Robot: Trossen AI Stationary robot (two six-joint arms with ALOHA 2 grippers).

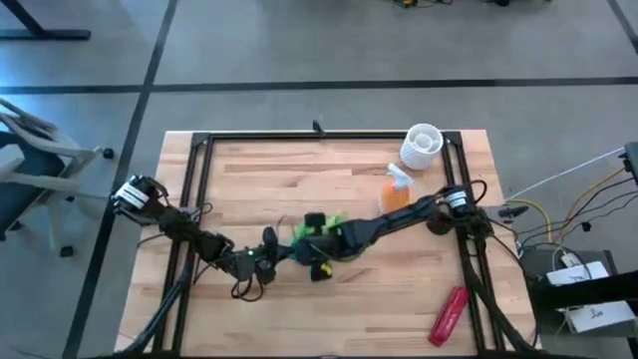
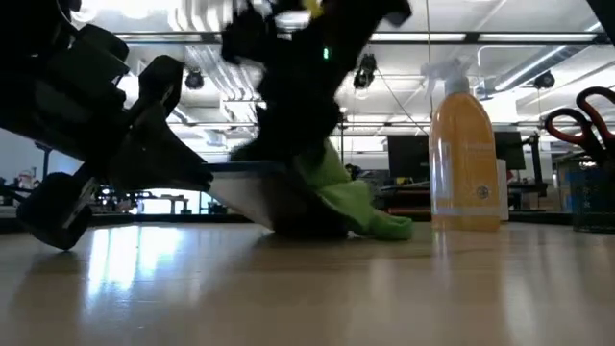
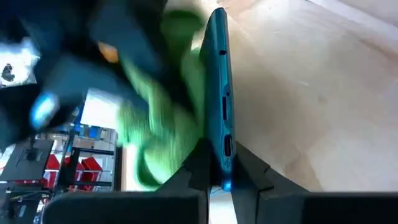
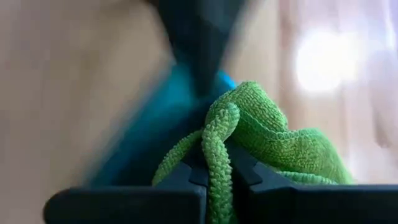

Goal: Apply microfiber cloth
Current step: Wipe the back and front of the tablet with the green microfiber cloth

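The left hand sits near the middle of the table, toward its six o'clock edge, and is clamped on the thin edge of a dark flat device, which stands tilted up off the wood. In the left wrist view the two fingers pinch that edge from both sides. The right hand reaches in from the three o'clock side and meets it at the table's centre, closed tight on the green cloth; the right wrist view shows a fold of the cloth squeezed between the finger pads. The cloth lies bunched against the face of the device, on the side toward three o'clock, with a loose end trailing down to the wood in the low view.

An orange spray bottle stands upright toward two o'clock from the hands, well apart from the cloth. A white ribbed cup stands just beyond it at the one o'clock corner. A red tool lies flat near the five o'clock corner, far from both hands.
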